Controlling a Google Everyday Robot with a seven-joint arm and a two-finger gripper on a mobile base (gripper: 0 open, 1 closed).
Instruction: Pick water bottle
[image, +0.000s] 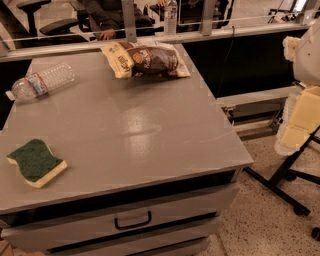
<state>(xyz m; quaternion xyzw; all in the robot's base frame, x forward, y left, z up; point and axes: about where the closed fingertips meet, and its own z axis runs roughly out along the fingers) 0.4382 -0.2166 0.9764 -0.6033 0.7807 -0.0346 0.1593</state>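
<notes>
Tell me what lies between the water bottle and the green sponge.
Nothing: in the camera view, only bare grey tabletop separates the water bottle from the sponge. The gripper is at the right edge of the view.

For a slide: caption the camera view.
Water bottle lies far-left on the table, sponge front-left, bag at back; gripper at right edge.

Grey table (150, 150) with a drawer (75, 227) on speckled floor (260, 225). Behind it a glass partition (150, 22), office chairs (57, 25) beyond. Black wheeled stand (282, 175) at right. The jaws hang at the right edge, off the table.
</notes>
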